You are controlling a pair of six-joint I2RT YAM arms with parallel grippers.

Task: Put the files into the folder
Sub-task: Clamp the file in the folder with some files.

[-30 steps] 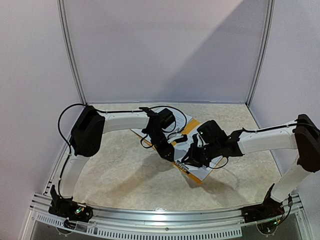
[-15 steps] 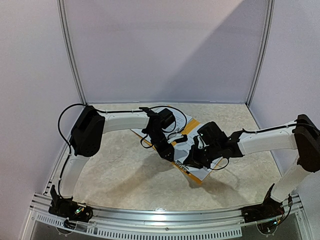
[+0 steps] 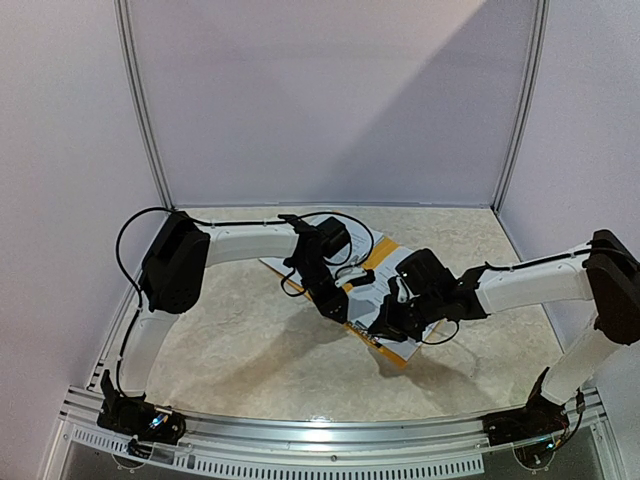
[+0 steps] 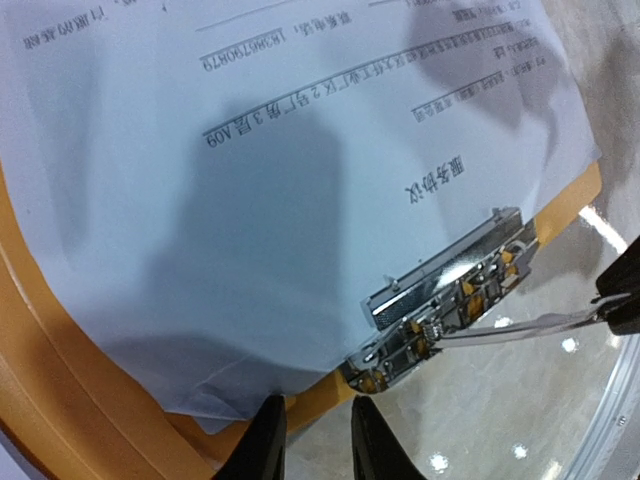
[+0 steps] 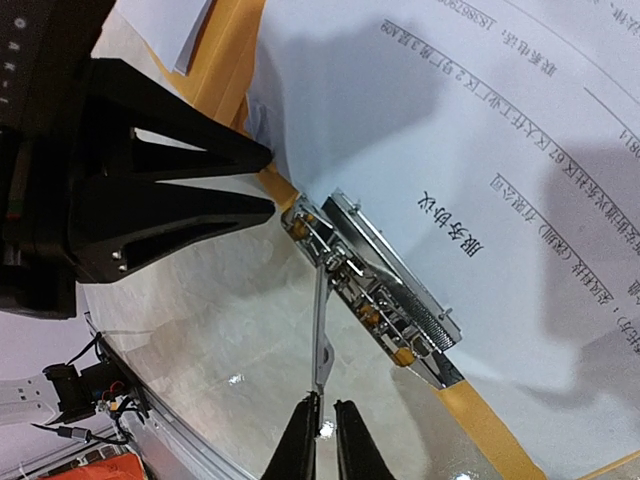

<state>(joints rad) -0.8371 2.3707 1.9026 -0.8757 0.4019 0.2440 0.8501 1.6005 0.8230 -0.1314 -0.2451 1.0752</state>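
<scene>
The folder (image 3: pixel 392 349) lies open on the surface (image 3: pixel 250 350) at mid-frame in the top view, the files (image 4: pixel 250 200) resting on it with their edge at the metal clip (image 5: pixel 385 300). The left gripper (image 4: pixel 318 440), at the bottom of its wrist view, has its fingers slightly parted astride the folder's edge just below the files. The right gripper (image 5: pixel 322 432) is pinching the clip's thin lever (image 5: pixel 321 330) from the lower centre.
</scene>
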